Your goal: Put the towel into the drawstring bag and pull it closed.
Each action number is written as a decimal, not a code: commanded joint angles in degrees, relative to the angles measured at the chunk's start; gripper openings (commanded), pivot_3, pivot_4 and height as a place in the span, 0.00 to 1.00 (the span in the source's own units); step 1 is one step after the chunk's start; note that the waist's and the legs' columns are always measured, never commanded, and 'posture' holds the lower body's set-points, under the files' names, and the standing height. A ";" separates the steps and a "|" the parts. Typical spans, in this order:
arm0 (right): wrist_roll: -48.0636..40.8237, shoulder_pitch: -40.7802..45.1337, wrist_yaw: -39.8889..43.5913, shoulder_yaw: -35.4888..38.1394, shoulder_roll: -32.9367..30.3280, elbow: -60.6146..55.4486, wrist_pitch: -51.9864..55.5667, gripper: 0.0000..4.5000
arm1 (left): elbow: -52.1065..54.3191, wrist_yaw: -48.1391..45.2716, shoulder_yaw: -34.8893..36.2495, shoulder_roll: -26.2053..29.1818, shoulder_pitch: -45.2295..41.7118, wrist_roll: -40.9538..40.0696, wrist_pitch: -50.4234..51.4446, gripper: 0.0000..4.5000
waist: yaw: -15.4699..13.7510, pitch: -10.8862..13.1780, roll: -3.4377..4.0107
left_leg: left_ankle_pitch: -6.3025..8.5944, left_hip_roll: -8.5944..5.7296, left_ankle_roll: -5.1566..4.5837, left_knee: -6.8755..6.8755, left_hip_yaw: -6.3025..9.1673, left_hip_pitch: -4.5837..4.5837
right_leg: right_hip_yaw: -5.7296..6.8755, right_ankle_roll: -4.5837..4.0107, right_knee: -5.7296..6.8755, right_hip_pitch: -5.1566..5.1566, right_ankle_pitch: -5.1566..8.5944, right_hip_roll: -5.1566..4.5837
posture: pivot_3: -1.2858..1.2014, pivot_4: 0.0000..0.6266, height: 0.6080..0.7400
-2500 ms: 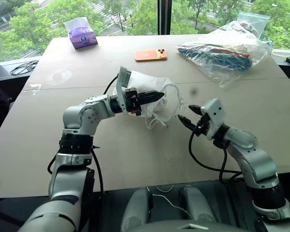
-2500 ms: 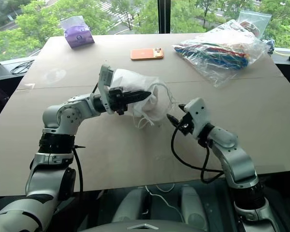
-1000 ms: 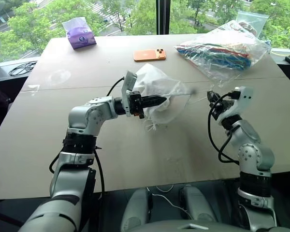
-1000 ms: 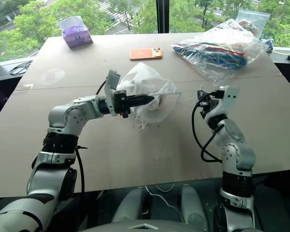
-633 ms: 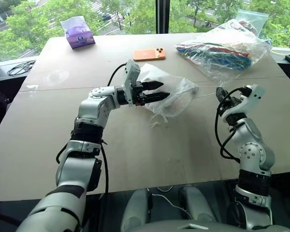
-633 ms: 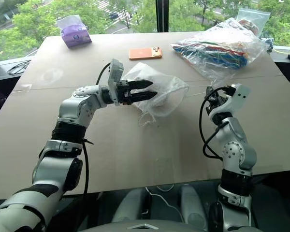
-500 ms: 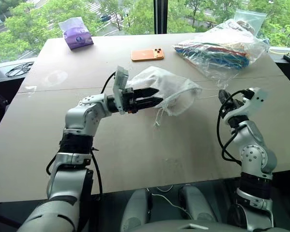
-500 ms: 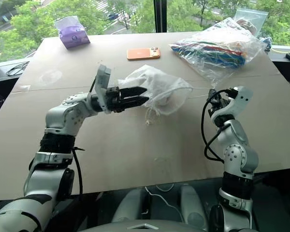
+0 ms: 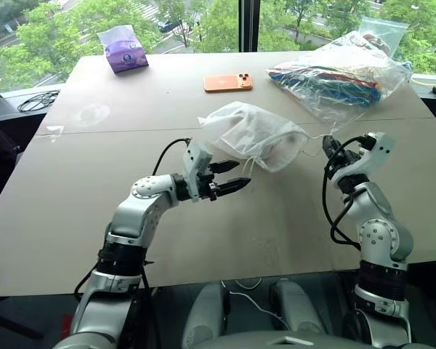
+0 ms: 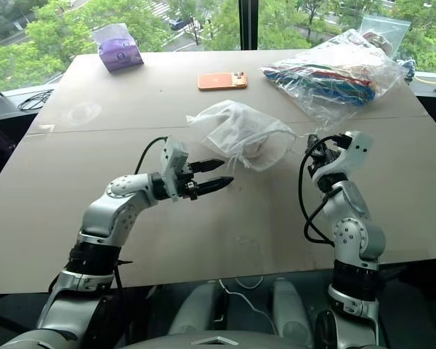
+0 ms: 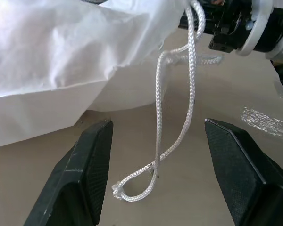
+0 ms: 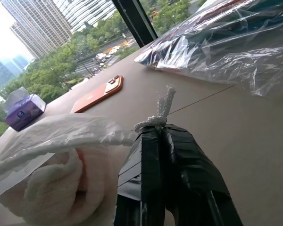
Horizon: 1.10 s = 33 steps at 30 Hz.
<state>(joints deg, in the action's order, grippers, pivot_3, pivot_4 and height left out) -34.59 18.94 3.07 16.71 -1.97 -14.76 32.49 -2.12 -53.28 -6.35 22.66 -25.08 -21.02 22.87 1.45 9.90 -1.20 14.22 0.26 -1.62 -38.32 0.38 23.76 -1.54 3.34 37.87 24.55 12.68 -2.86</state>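
Left gripper (image 9: 234, 176) open, empty, just short of the drawstring bag (image 9: 251, 133), which lies on the table (image 9: 94, 167) between both arms, long axis running toward the right gripper (image 9: 327, 147). Right gripper closed on a white cord (image 12: 161, 109). Rolled towel (image 12: 56, 184) inside the bag. Second cord loop (image 11: 172, 125) hanging between the left fingers, nearest to that hand. Big clear bag (image 9: 341, 76), orange phone (image 9: 227, 82), tissue pack (image 9: 123, 49) behind, well apart; nothing in the way.

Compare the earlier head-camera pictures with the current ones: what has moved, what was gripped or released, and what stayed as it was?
The left gripper has let go of the drawstring bag, opened, and dropped back toward the robot. The bag now lies on the table, its mouth still open. The right gripper has shut on the cord. Phone, tissue pack and clear plastic bag are unmoved.
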 commanded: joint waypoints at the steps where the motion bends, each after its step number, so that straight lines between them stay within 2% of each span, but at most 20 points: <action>1: -1.27 0.93 -0.47 0.43 -0.45 -1.81 -0.41 0.00 | -3.35 2.55 -1.49 -2.30 -1.50 3.71 -5.12 0.70 | 0.07 0.00 0.00 | 0.00 -0.02 0.00 0.00 -0.02 0.00 | -0.01 0.00 0.00 0.00 0.00 0.00 | 0.52 0.24 1.00; 2: -1.40 0.94 -0.65 0.52 -0.44 -1.86 -0.43 0.00 | -4.59 3.08 -1.68 -2.73 -1.96 4.58 -6.09 0.70 | 0.07 0.00 0.00 | 0.00 -0.02 0.00 0.00 -0.01 0.01 | -0.01 0.00 -0.01 0.00 0.00 0.01 | 0.52 0.24 1.00; 5: -1.51 0.58 -0.95 0.52 -0.53 -2.17 -0.50 0.00 | -6.34 2.67 -1.76 -2.83 -2.09 5.83 -8.80 0.51 | 0.20 0.00 0.00 | 0.00 -0.02 0.00 0.00 0.00 0.01 | 0.00 0.00 0.00 0.00 0.00 0.01 | 0.52 0.24 1.00; 9: -1.54 -0.15 -1.33 0.63 -0.79 -2.78 -0.80 0.00 | -3.74 3.71 1.59 -1.99 -0.44 4.76 -12.25 0.07 | 0.48 0.00 0.00 | 0.00 0.01 0.00 0.00 0.00 0.01 | 0.00 0.00 -0.01 0.00 0.00 0.01 | 0.52 0.24 1.00; 10: -1.36 -0.41 -1.44 0.92 -1.13 -3.02 -0.98 0.00 | -1.25 5.52 3.68 -1.34 0.37 4.50 -12.37 0.01 | 0.59 0.00 0.00 | 0.00 0.02 0.00 0.00 -0.01 0.01 | -0.01 0.00 -0.01 0.00 0.00 0.01 | 0.52 0.24 1.00; 13: -0.73 0.01 -3.09 3.59 -2.32 -3.14 -2.82 0.00 | 6.67 11.06 9.28 0.69 4.09 4.70 -12.37 0.01 | 0.74 0.00 0.00 | 0.00 0.06 -0.01 0.01 0.01 0.02 | -0.01 0.00 -0.01 0.02 0.00 -0.01 | 0.52 0.24 1.00; 17: -0.08 2.44 -4.45 6.64 -3.66 -2.12 -7.09 0.00 | 8.27 17.54 13.15 1.40 5.76 7.51 -15.15 0.01 | 0.31 0.00 0.01 | 0.00 0.04 -0.01 0.01 0.00 0.01 | 0.00 0.01 -0.01 0.01 0.00 -0.04 | 0.52 0.24 1.00; 21: 6.94 6.12 -8.71 10.58 -8.07 4.64 -14.24 0.00 | -1.45 36.62 21.49 1.73 2.97 15.78 -20.98 0.01 | 0.25 -0.01 0.00 | 0.00 -0.01 -0.01 -0.02 -0.01 -0.05 | 0.00 0.02 0.01 -0.04 -0.01 -0.04 | 0.52 0.24 1.00; 26: 13.00 6.93 -19.09 14.54 -10.54 11.17 -17.20 0.00 | -6.44 51.41 27.41 0.96 -0.06 17.68 -17.97 0.01 | -0.14 -0.01 -0.01 | 0.00 -0.01 0.00 0.00 0.06 0.04 | 0.08 0.02 -0.02 -0.02 -0.01 -0.05 | 0.52 0.24 1.00; 30: 13.93 6.15 -25.79 17.11 -11.03 13.01 -16.35 0.00 | -7.65 55.00 28.38 0.51 -0.06 15.88 -14.52 0.01 | -0.52 -0.01 -0.01 | 0.00 -0.03 0.00 0.01 -0.02 0.03 | 0.04 0.02 -0.02 -0.01 -0.01 -0.14 | 0.52 0.24 1.00; 32: 9.96 5.56 -18.28 13.07 -11.67 12.33 -12.93 0.00 | -7.28 47.68 23.43 0.99 0.20 14.51 -14.75 0.01 | -0.52 -0.01 -0.01 | 0.00 -0.03 0.00 0.01 -0.01 0.03 | 0.05 0.02 -0.01 0.00 -0.01 -0.12 | 0.52 0.24 1.00; 33: 7.18 5.23 -12.80 10.17 -12.14 11.30 -10.40 0.07 | -6.75 43.20 21.05 0.77 0.35 12.84 -14.31 0.00 | -0.52 -0.01 0.00 | 0.00 -0.01 0.00 0.01 -0.01 0.03 | 0.06 0.02 -0.02 0.00 -0.01 -0.10 | 0.52 0.24 1.00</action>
<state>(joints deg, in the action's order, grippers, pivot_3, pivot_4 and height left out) -24.68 24.70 -14.45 25.55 -11.43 -0.94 20.35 -9.74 -6.38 13.92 21.41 -24.97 -6.42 8.30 0.93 9.89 -1.20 14.22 0.25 -1.62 -38.31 0.36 23.79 -1.49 3.36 37.86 24.54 12.67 -2.95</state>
